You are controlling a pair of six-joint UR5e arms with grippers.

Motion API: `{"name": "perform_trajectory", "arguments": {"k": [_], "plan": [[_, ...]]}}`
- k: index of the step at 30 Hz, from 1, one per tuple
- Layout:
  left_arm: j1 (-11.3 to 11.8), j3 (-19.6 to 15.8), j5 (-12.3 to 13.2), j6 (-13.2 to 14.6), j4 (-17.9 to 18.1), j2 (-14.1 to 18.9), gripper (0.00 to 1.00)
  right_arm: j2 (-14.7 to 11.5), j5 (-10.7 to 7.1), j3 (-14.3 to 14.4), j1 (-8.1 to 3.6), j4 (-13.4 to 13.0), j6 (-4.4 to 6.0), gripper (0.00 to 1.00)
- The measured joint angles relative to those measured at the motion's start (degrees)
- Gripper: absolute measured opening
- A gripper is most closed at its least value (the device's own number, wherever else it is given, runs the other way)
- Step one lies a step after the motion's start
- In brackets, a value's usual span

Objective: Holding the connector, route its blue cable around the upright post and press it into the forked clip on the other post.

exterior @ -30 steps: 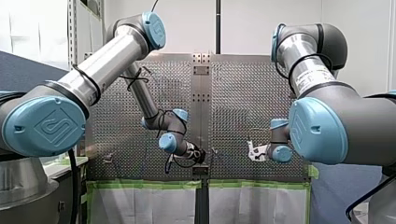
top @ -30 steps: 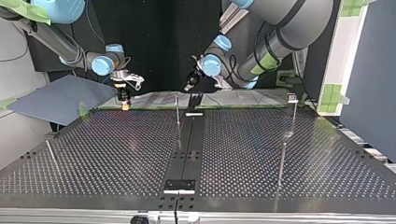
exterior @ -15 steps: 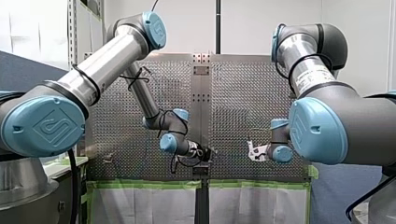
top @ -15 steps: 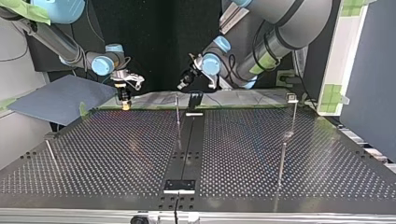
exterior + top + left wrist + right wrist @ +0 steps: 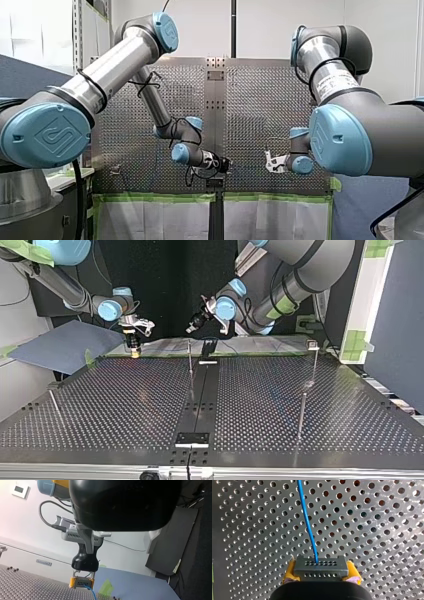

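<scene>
My right gripper (image 5: 320, 573) is clamped narrow on the connector (image 5: 320, 567), with a yellow pad (image 5: 289, 570) at each side. In the top view it hangs pointing down over the table's (image 5: 125, 405) far edge, at the view's left. My left gripper (image 5: 192, 328) hangs tilted above the far edge near the middle, apart from everything; I cannot tell its state.

The table is perforated, with a black strip (image 5: 200, 400) running down its centre. The middle post (image 5: 190, 357) stands upright just beside the strip's far end. The side post (image 5: 314, 362) stands well to the view's right and has a small head on top.

The connector is grey, with rows of small holes in its face. The blue cable (image 5: 308, 525) leaves that face and runs ahead over the table.
</scene>
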Motion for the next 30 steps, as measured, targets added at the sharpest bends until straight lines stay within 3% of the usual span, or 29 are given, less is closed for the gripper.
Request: {"name": "perform_trajectory", "arguments": {"k": [14,25,30], "plan": [[-1.2,0.0,-5.7,-5.6,0.7,0.0,1.0,0.0,-0.01,0.0,0.0,0.1,-0.07,0.0],[-3.8,0.0,-11.2,-9.0,5.8,-0.1,1.0,0.0,-0.01,0.0,0.0,0.1,-0.08,0.0],[-4.0,0.0,-13.6,-8.3,7.9,-0.1,1.0,0.0,-0.01,0.0,0.08,0.1,-0.08,0.0]]}}
